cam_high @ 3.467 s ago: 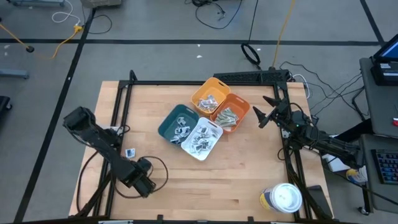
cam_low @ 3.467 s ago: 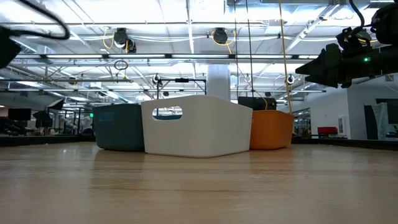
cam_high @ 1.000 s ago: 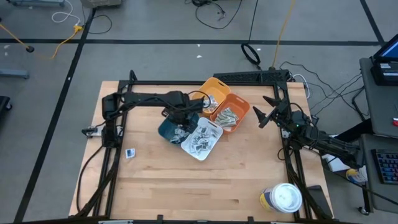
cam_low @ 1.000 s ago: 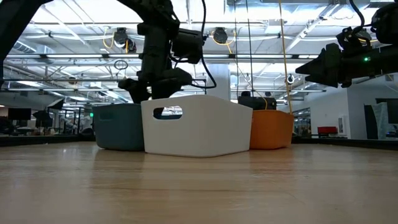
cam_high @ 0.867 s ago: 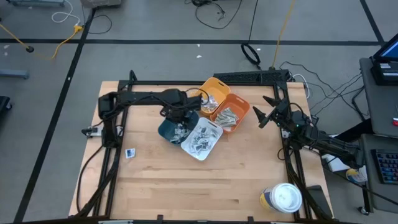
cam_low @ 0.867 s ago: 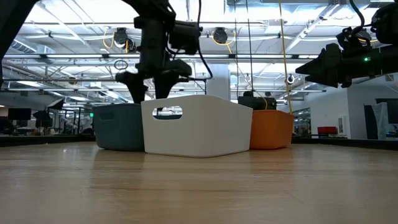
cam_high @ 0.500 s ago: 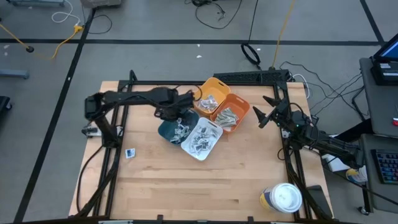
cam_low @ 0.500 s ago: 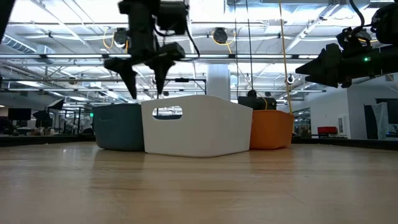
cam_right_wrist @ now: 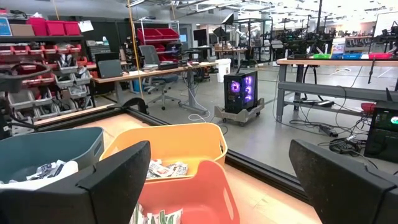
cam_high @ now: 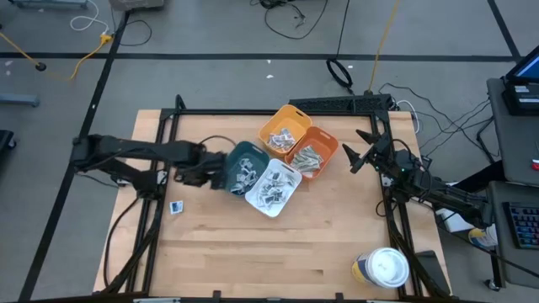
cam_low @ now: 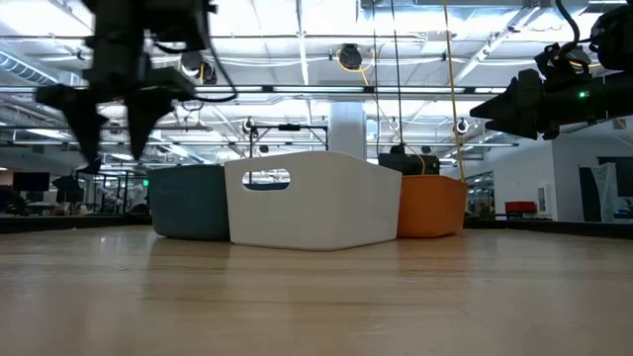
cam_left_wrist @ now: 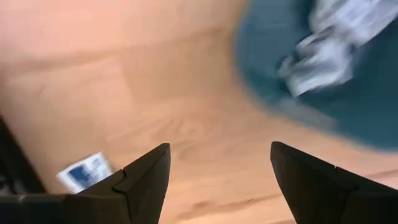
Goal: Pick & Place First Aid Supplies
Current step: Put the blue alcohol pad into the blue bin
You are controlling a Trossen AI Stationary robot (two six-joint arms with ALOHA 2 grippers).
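Most packets point(cam_high: 271, 187) are sitting sorted in the bins point(cam_high: 296, 150). One packet point(cam_high: 176, 206) is lying loose on the bench point(cam_high: 253, 252). Left gripper point(cam_high: 181, 176) is hovering nearby, fingers spread, empty. Right gripper point(cam_high: 349, 157) is waiting, fingers spread.

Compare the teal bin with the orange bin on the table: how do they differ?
The teal bin sits on the cluster's left side, nearest the left gripper; the orange bin sits on its right. Teal holds white packets; orange holds grey-green strips. Both touch the white bin.
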